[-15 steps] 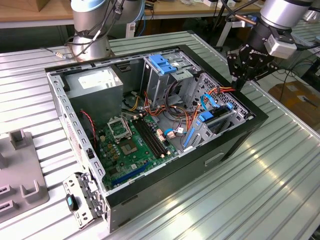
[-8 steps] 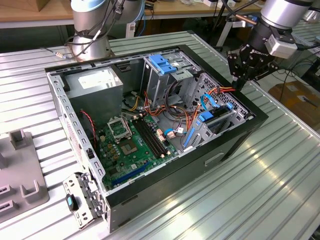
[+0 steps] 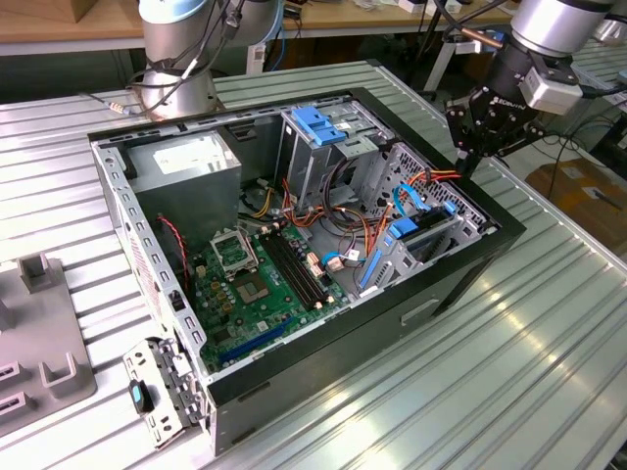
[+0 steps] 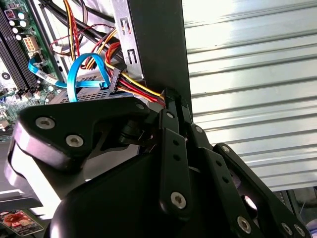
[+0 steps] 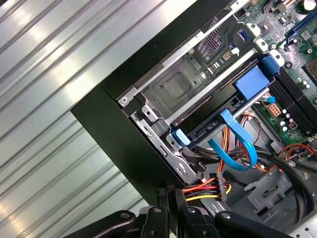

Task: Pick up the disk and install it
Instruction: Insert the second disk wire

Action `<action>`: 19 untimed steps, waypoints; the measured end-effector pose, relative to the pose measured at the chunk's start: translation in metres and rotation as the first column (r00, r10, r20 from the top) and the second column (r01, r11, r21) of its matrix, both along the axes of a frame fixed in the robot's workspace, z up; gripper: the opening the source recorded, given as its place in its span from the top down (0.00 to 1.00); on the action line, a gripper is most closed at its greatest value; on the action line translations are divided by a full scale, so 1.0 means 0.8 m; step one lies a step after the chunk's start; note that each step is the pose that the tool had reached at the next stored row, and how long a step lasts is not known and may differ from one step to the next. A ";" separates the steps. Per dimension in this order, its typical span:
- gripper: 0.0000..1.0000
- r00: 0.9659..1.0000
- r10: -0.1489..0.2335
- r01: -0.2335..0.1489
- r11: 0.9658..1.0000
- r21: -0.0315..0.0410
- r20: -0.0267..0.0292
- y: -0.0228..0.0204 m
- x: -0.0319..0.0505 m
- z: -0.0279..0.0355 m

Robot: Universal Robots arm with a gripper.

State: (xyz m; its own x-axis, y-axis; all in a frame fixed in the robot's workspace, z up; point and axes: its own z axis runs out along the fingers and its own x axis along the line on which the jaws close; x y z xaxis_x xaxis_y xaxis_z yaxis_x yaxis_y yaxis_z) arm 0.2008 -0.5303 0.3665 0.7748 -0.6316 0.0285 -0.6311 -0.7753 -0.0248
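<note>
The gripper [image 3: 477,132], fingers closed on red and yellow wires, hovers over the computer case's [image 3: 451,284] right wall, beside the disk [image 3: 423,233] seated in its bay among blue cable [image 5: 237,144] and power wires [image 4: 133,87].

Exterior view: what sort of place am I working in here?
Most likely a robotics lab or test workshop: an opened computer case lies on a ribbed metal table, with wooden workbenches and a second robot arm's base behind.
</note>
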 end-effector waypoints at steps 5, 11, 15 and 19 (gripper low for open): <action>0.84 1.000 0.000 0.000 1.000 0.000 0.000 0.0000 0.000 -0.0001; 0.84 1.000 0.000 0.000 1.000 0.000 0.000 0.0000 0.000 0.0075; 0.84 1.000 -0.014 0.014 1.000 0.000 0.000 0.0000 -0.002 0.0077; 0.84 0.998 -0.061 0.061 0.998 0.000 0.000 0.0000 -0.002 0.0076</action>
